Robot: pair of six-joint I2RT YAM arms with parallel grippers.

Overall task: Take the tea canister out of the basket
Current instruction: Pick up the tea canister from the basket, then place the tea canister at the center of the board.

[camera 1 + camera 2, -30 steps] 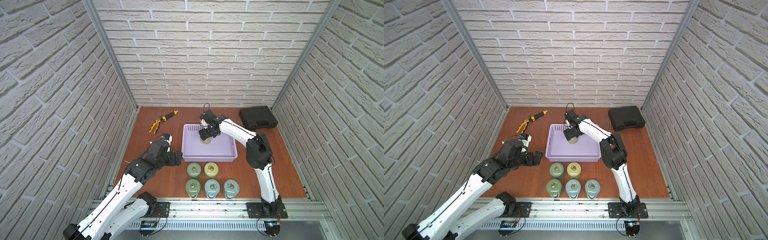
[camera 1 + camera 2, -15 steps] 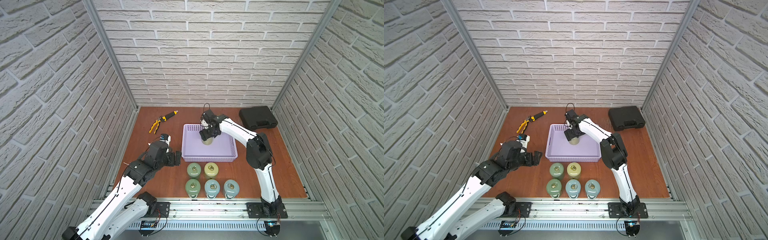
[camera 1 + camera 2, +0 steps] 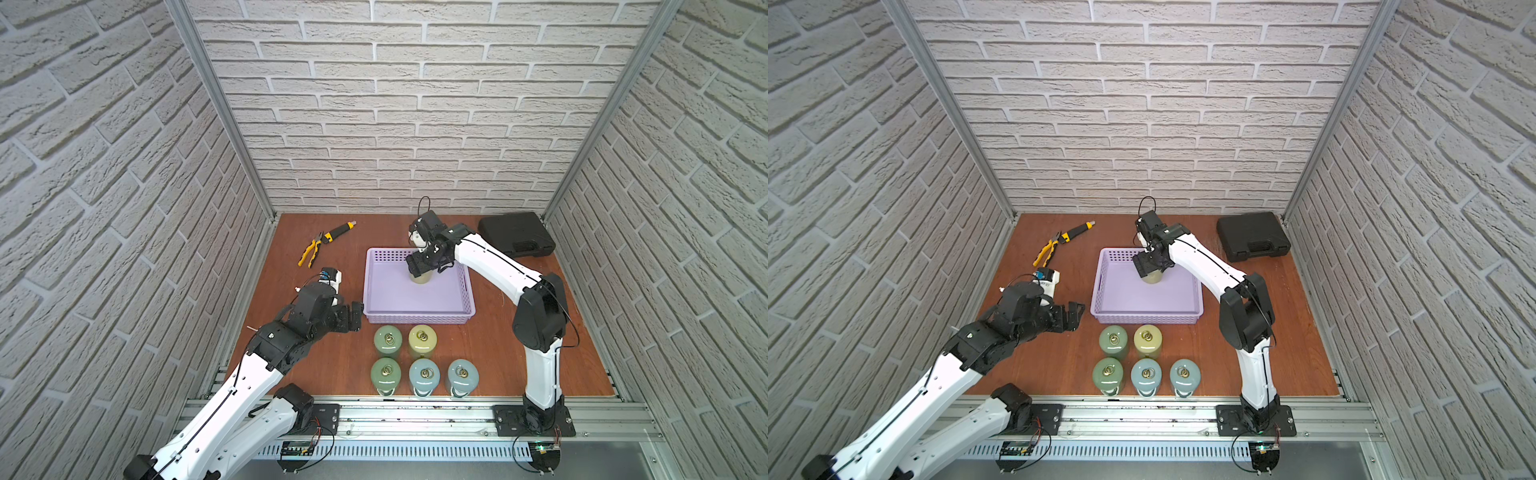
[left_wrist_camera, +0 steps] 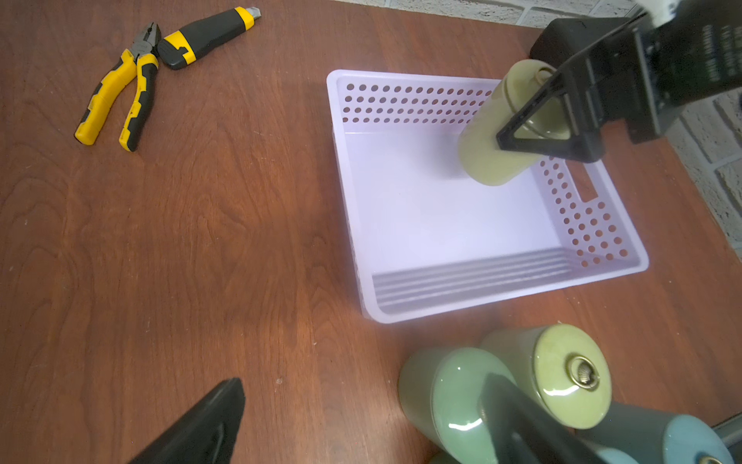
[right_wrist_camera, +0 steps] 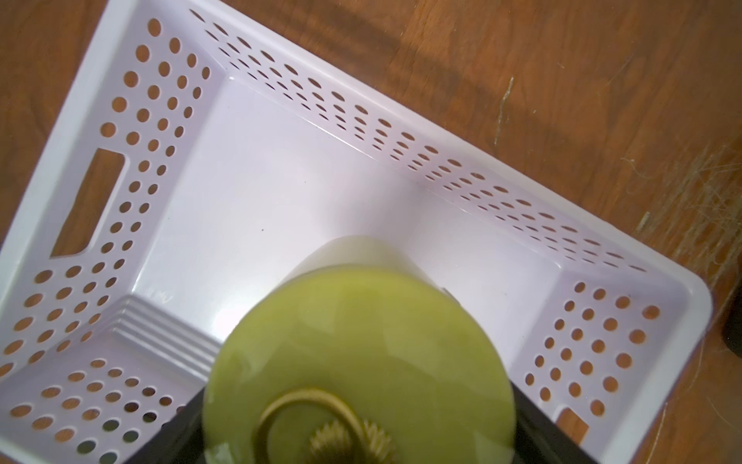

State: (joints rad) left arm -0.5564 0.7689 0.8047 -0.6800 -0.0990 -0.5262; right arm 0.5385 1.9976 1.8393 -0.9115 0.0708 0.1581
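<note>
A yellow-green tea canister (image 3: pixel 422 278) (image 3: pixel 1153 278) (image 5: pixel 353 321) hangs tilted above the floor of the lavender basket's far part. It is the only thing in the basket. My right gripper (image 3: pixel 421 266) (image 3: pixel 1148 266) (image 5: pixel 357 422) comes down over its top and is shut on it, a black finger (image 4: pixel 534 140) on each side. My left gripper (image 3: pixel 356 316) (image 3: pixel 1074 316) (image 4: pixel 361 397) is open and holds nothing. It hovers well above the table by the basket's near left corner.
Several green, yellow and blue canisters (image 3: pixel 422 340) (image 3: pixel 1146 340) stand in two rows in front of the basket, close to my left gripper. Yellow pliers (image 3: pixel 311 252) and a utility knife (image 3: pixel 338 230) lie at the far left. A black hard case (image 3: pixel 515 235) sits at the far right.
My right gripper has moved up and slightly to the right, with the canister in it. The left arm has barely moved.
</note>
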